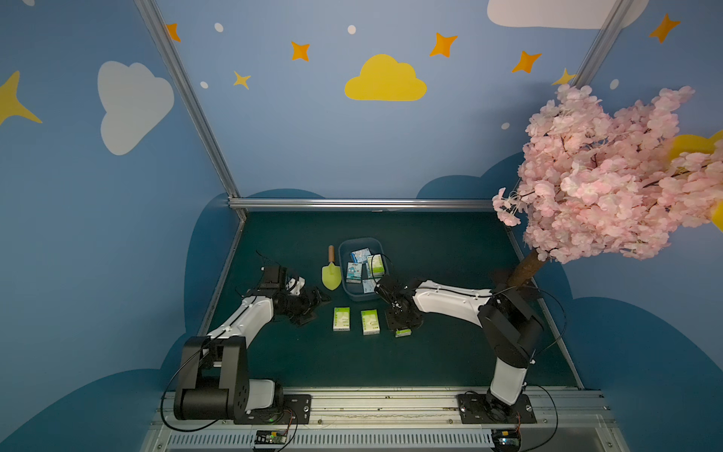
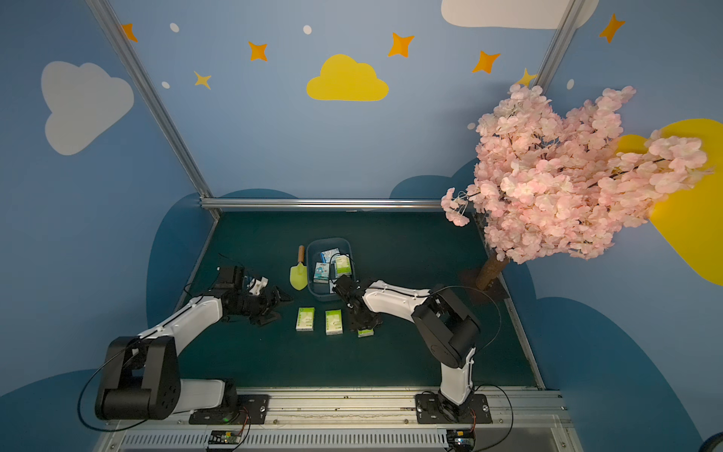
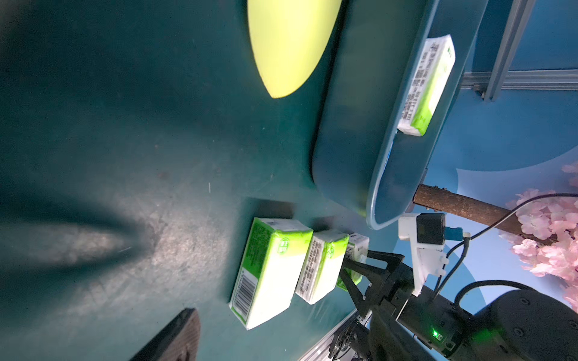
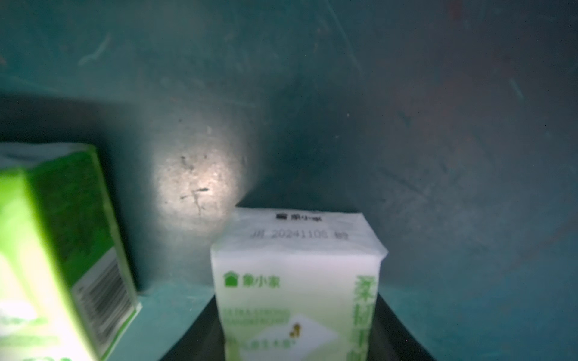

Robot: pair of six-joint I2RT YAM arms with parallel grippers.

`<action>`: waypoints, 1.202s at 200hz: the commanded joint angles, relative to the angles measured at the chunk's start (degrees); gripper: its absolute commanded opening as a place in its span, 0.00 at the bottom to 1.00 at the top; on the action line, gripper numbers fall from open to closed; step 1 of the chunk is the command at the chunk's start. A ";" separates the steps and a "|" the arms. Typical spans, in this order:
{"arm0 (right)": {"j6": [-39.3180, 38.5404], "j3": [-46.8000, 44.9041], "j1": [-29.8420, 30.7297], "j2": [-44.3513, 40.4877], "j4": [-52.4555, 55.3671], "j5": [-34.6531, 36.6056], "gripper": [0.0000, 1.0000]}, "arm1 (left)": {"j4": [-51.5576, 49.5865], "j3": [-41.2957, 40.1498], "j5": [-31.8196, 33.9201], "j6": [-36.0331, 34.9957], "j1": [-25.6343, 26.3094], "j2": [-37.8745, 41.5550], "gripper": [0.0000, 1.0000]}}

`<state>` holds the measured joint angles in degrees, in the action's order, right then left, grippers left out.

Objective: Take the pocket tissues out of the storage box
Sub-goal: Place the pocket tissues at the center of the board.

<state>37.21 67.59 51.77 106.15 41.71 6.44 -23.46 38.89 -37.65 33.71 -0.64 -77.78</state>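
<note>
one dark green mat (image 1: 450, 352) is covering the table, and one pink blossom tree (image 1: 610, 176) is standing at its far right edge. two arms are reaching inward from the near rail.

one storage box (image 1: 354, 292) is sitting at the middle of the mat in both top views. one yellow-green trowel (image 1: 331, 274) is lying just beside its left wall, handle pointing away from the robot.

of the pocket tissues (image 1: 354, 272), seven packs are showing: four lime-green and three light-blue.
- four packs are lying inside the box: three light-blue packs (image 2: 330, 255) and one boxed green pack (image 1: 376, 266), which is leaning along the right wall.
- two lying green packs (image 1: 341, 319) are resting flat on the mat, side by side, in front of the box and apart from it.
- one gripped green pack (image 4: 297, 275) is sitting just to the right of those two, outside the box.

the right gripper (image 1: 401, 328) is pointing down in front of the box's near right corner and is clamping the gripped green pack between its dark fingers (image 3: 359, 268). the pack is lying about flat at mat level; whether it is touching the mat cannot be told.

the left gripper (image 1: 319, 309) is holding its jaws spread wide with nothing between them. it is hanging low over the mat, left of the box and near the leftmost lying green pack, touching neither; the trowel's blade is lying between it and the box.
</note>
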 commanded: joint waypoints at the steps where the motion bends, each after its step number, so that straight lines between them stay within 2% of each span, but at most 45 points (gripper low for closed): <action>1: -0.88 0.19 -0.53 1.25 -0.45 1.74 0.54 | -1.02 1.01 -0.14 -0.85 -0.22 0.91 0.86; 86: -2.93 2.01 -1.31 2.40 -1.11 3.51 0.56 | -1.43 0.82 0.21 -0.88 -0.22 1.60 0.86; 177: -2.39 4.13 -0.69 -3.15 3.66 4.16 0.79 | -2.80 4.10 -0.55 -1.51 -0.41 1.66 0.87; 217: -3.47 9.23 -0.61 -6.81 7.62 5.62 0.86 | -0.91 6.32 -4.05 -0.59 -0.41 -0.09 0.87; 240: -5.95 16.23 -0.61 -5.84 11.11 7.60 0.88 | 0.97 7.59 -7.02 0.58 -0.08 -2.33 0.86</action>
<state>33.76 77.58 51.07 100.97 47.90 10.98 -24.23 44.71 -40.51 33.65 -0.75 -77.84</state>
